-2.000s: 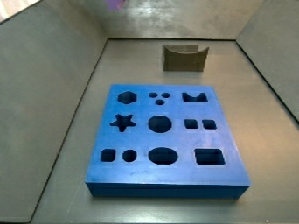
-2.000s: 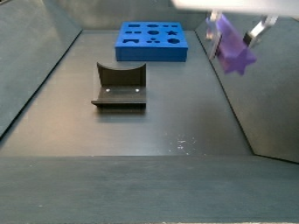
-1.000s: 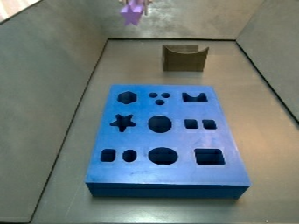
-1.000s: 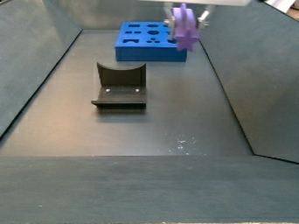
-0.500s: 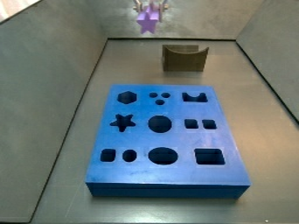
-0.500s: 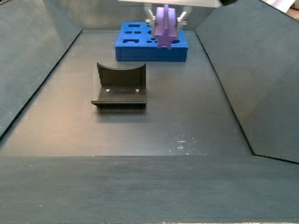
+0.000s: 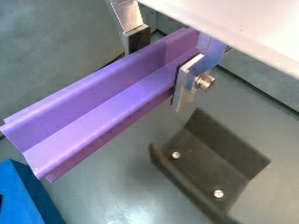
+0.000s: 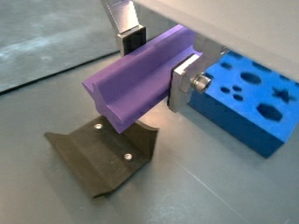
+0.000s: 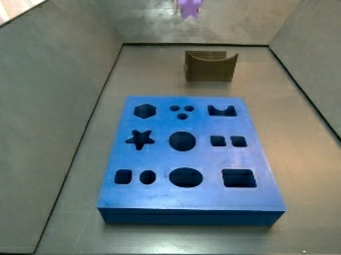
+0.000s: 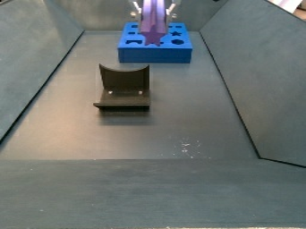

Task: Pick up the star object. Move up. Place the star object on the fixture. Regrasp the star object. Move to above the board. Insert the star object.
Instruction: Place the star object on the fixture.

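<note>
From my remote seat I see the gripper (image 7: 163, 59) clamped on the star object (image 7: 111, 109), its two flat silver plates pressed against opposite flanks of the peg near one end. In both wrist views the peg's long axis runs crosswise to the fingers (image 8: 184, 79), sticking out well to one side of them, with its free end showing the ridged star profile (image 8: 111, 98). The peg is a matte light purple, with long straight ridges and grooves running its whole length.

In a side view the star object (image 10: 155, 21) hangs high in the air, its star-shaped end facing the camera, the peg lying about level; in a side view only its end shows at the frame's upper edge, and the gripper itself is cut off there.

Below the gripper stands the fixture (image 8: 107, 156), a dark matte L-shaped bracket with a U-notched upright wall and two small screws in its base plate (image 7: 212, 165). The peg is clear of it, not touching. In a side view the fixture (image 9: 210, 65) looks olive-brown.

The board (image 8: 247, 96), a thick blue slab with dark cut-outs, lies on the grey floor beyond the fixture, off to the gripper's side; its star hole (image 9: 140, 139) shows plainly in a side view.
</note>
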